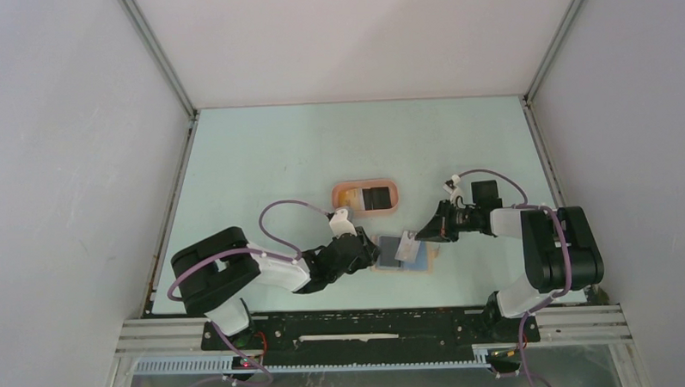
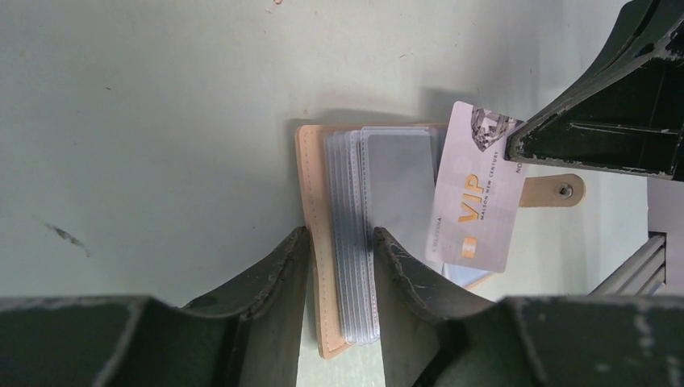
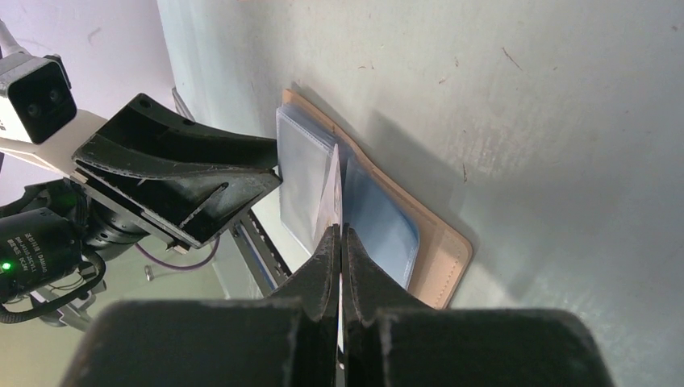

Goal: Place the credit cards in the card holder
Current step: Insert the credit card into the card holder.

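Tan card holder (image 2: 310, 185), clear sleeves (image 2: 355, 201); pale grey card (image 2: 476, 201), orange VIP lettering; mint bench (image 2: 161, 121); salmon tray (image 1: 335, 198).

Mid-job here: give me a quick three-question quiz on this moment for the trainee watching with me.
1. True or false: the right tool is shut on a pale card marked VIP.
2. Where is that card? A) lying flat, released; B) held over the open card holder; C) gripped by the left tool.
3. Fill in: the left tool's fingers stand on either side of the card holder's clear plastic ____.
Key: 1 true; 2 B; 3 sleeves.
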Robot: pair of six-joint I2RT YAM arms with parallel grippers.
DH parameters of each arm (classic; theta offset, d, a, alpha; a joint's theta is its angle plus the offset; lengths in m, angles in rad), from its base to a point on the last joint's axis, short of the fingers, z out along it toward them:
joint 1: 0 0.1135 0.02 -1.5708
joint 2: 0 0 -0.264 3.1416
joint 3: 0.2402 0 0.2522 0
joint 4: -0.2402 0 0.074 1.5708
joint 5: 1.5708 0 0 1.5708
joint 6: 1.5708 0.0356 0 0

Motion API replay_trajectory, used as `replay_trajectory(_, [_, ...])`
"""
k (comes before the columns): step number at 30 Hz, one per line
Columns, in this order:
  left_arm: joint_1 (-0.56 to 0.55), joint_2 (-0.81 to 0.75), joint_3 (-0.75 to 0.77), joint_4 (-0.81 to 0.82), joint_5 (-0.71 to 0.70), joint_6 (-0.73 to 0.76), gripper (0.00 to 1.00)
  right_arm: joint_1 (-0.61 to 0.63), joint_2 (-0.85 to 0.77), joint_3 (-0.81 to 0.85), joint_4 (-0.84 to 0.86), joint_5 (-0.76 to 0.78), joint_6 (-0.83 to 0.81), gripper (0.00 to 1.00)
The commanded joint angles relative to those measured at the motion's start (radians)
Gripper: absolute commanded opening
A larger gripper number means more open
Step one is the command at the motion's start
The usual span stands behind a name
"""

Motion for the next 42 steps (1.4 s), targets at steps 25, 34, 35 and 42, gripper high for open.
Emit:
replay_trajectory(25, [0.013,0.023,-0.014,0.022,0.042,-0.004,0.40,0.059,0.064,0.042,-0.055,0.064,-0.002,0.00])
replay_trajectory(34, [0.013,0.023,-0.015,0.027,0.046,-0.003,0.40,0.069,0.070,0.056,-0.088,0.084,-0.019,0.03])
replay_trajectory(35, [0.014,0.023,-0.015,0.026,0.045,-0.003,0.40,0.070,0.070,0.057,-0.089,0.083,-0.022,0.03])
replay_trajectory(42, [0.014,0.023,-0.016,0.028,0.047,-0.003,0.40,0.081,0.064,0.064,-0.109,0.079,-0.037,0.03])
